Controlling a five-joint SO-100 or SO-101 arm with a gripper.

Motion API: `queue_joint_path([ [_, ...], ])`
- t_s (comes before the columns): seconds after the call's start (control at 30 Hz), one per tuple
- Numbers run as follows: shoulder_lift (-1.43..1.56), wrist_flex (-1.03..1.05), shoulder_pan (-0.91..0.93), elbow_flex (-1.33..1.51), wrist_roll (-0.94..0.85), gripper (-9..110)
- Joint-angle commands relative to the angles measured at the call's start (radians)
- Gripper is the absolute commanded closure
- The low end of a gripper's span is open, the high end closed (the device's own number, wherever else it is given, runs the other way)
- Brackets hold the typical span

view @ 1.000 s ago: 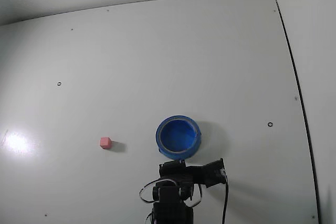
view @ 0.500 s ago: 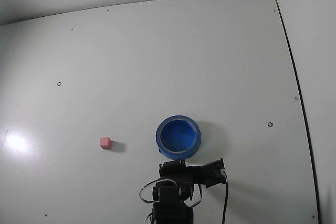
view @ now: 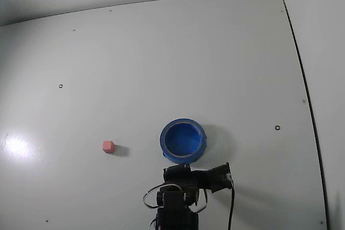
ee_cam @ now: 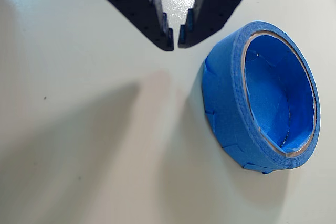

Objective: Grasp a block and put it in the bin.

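White table (view: 161,52), pink block (view: 108,146) well apart from nearly closed pincer (ee_cam: 175,36)

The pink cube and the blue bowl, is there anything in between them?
No. In the fixed view the pink cube sits left of the blue bowl, apart from it, with only bare white table between.

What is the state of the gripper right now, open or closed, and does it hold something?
Gripper: nearly closed, only a thin gap between the fingertips, holding nothing. The pink block lies on the table, apart from the blue bin.
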Motion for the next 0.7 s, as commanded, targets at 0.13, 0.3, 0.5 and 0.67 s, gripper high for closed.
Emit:
queue_joint_path([
  [0.13,0.002,0.005,-0.006,-0.034,-0.011,101],
  [0.3,0.003,-0.008,-0.006,-0.035,-0.014,100],
  [0.5,0.003,0.003,-0.006,-0.061,-0.256,98],
  [0.67,-0.012,0.005,-0.006,-0.184,-0.528,90],
])
